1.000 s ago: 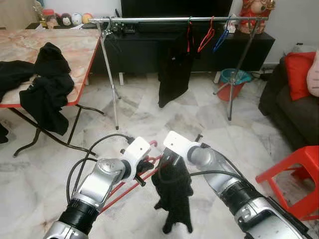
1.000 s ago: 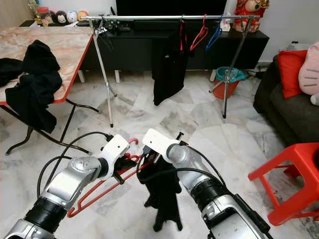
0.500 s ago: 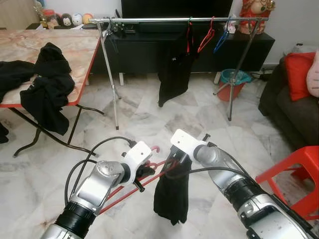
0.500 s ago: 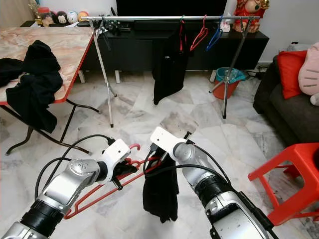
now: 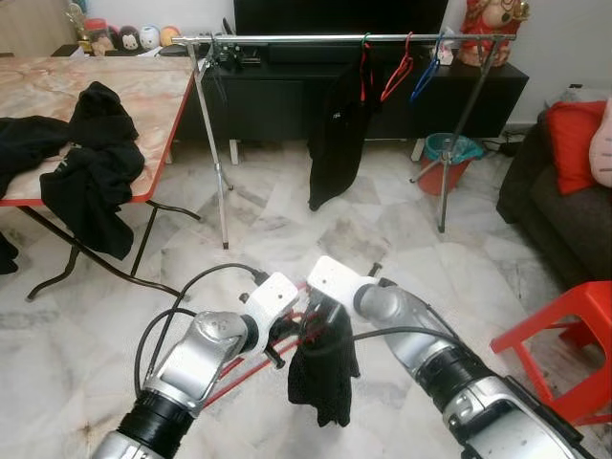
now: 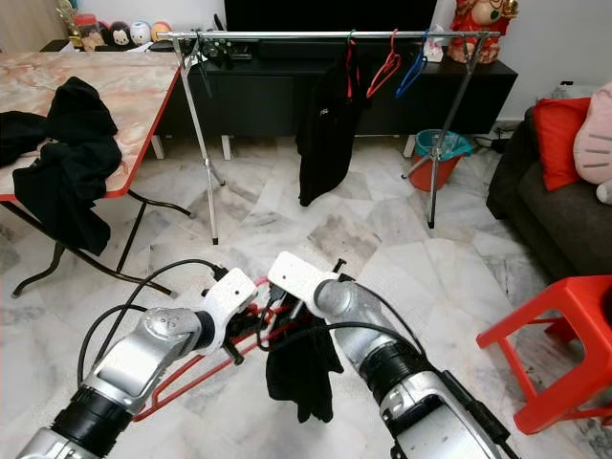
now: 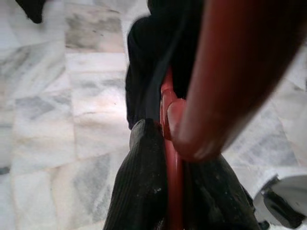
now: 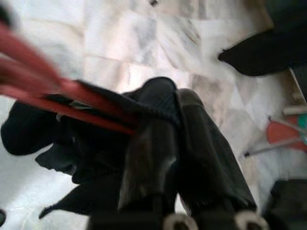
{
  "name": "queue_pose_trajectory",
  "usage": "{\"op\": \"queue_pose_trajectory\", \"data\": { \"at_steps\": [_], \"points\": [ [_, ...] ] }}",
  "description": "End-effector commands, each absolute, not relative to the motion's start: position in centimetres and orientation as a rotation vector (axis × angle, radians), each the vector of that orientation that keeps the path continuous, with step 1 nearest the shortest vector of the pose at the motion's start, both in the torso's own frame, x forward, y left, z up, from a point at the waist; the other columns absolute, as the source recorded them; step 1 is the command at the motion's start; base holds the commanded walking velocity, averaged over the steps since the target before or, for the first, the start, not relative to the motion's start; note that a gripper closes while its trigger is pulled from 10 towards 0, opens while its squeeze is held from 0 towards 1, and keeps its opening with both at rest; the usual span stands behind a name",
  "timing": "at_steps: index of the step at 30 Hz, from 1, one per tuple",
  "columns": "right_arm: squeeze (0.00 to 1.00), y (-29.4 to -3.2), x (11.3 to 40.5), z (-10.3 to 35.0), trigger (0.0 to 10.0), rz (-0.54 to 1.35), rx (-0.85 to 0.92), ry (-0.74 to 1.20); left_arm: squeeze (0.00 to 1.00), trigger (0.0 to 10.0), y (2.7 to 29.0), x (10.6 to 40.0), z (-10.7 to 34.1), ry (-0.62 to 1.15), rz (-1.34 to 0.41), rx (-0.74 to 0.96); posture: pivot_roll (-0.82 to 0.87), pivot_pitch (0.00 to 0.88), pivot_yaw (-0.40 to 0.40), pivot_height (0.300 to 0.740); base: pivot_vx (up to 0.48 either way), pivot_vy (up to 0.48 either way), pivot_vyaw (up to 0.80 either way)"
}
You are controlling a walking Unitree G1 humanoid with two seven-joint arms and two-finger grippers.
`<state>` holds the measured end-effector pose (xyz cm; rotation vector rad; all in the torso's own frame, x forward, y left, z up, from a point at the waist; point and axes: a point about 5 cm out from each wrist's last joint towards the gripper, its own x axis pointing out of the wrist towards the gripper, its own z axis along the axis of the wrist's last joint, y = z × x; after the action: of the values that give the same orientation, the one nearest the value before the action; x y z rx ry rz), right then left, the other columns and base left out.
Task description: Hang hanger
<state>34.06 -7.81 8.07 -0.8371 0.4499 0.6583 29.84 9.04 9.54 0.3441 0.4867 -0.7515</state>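
Note:
My left gripper [image 5: 284,328] is shut on a red hanger [image 6: 182,378], high over the marble floor; in the left wrist view the hanger's neck [image 7: 173,158] runs between the fingers [image 7: 139,191]. Just to its right, my right gripper [image 5: 321,318] is shut on a black garment [image 5: 321,378], which hangs bunched below it and touches the hanger. In the right wrist view the cloth [image 8: 72,143] lies across the hanger's red bars [image 8: 62,93]. Far ahead a metal clothes rail [image 5: 316,38] carries a hung black garment [image 5: 333,134], a red hanger [image 5: 397,72] and a blue hanger [image 5: 426,72].
A marble-topped folding table [image 5: 143,96] at the left carries black clothes [image 5: 86,163] draped over its edge. A red stool [image 5: 574,335] stands at the right, a dark sofa with a red cushion [image 5: 574,129] behind it. A teal and red bucket [image 5: 448,158] sits by the rail's right leg.
My right gripper has shifted left, closer to the left gripper and the hanger. The black garment, hanging long half a second ago, is now bunched up shorter.

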Motion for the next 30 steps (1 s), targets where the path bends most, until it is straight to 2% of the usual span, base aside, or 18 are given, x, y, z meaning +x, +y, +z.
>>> {"op": "queue_pose_trajectory", "data": {
  "at_steps": [1, 7, 9, 15, 21, 30],
  "points": [
    [0.00, -6.8, 34.0, 8.9, 10.0, 0.689, -0.837, 0.409, 0.00, 10.0, 8.7, 30.3, 10.1, 0.464, -0.741, 0.346, 0.11, 0.000, -0.058, 0.732, 0.000, 0.000, 0.00],
    [0.00, -5.9, 33.7, 9.3, 10.0, 0.697, -0.827, 0.393, 0.00, 10.0, 8.8, 30.4, 9.7, 0.494, -0.702, 0.408, 0.11, 0.000, -0.056, 0.732, 0.000, 0.000, 0.00],
    [0.00, -5.5, 33.6, 9.4, 10.0, 0.707, -0.826, 0.388, 0.00, 10.0, 9.6, 30.4, 9.0, 0.531, -0.683, 0.487, 0.11, 0.000, -0.057, 0.732, 0.000, 0.000, 0.00],
    [0.00, -4.6, 33.6, 10.4, 10.0, 0.717, -0.817, 0.353, 0.00, 10.0, 10.5, 30.0, 7.8, 0.624, -0.654, 0.553, 0.11, 0.000, -0.056, 0.732, 0.000, 0.000, 0.00],
    [0.00, -4.4, 33.5, 10.5, 10.0, 0.725, -0.818, 0.349, 0.00, 10.0, 11.0, 30.5, 8.0, 0.604, -0.589, 0.557, 0.11, 0.000, -0.058, 0.732, 0.000, 0.000, 0.00],
    [0.00, -3.2, 32.5, 10.6, 10.0, 0.825, -0.806, 0.337, 0.00, 10.0, 9.7, 31.0, 9.2, 0.498, -0.638, 0.482, 0.11, 0.000, -0.060, 0.732, 0.000, 0.000, 0.00]
  ]
}}
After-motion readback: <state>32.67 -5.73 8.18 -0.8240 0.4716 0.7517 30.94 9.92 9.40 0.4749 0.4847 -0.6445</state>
